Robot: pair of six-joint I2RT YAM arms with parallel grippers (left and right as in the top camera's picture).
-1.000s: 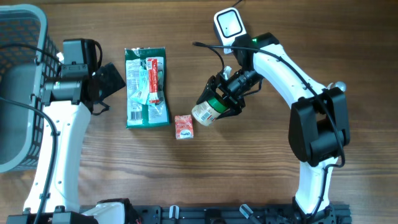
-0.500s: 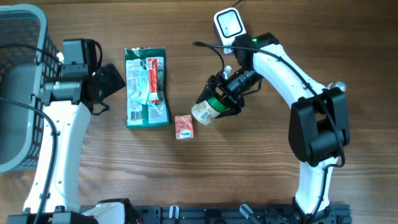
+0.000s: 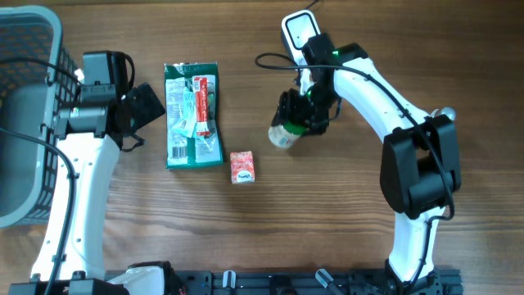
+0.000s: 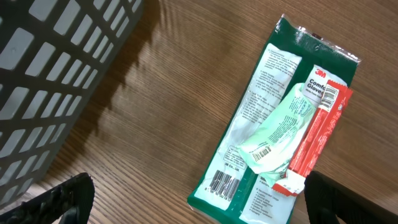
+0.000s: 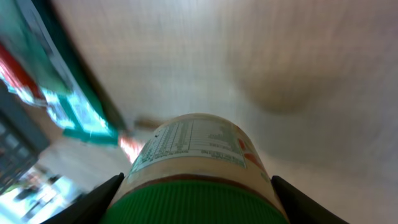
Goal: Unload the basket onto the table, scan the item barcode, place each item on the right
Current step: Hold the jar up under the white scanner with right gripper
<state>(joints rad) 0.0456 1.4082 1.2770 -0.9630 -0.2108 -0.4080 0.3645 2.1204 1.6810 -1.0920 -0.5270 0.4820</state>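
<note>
Within right end effector (image 3: 300, 115), green-lidded jar (image 3: 283, 137)

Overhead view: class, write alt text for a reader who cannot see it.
The right gripper holds a green-capped bottle above a wooden table, near a white scanner. A green packet and a small red box lie to its left; the left gripper is open beside a grey basket.

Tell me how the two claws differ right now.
The left claw is wide open and empty; the right claw is closed on a green-lidded jar. The left claw is beside the green packet; the right claw is past the small red box. Both are black.
</note>
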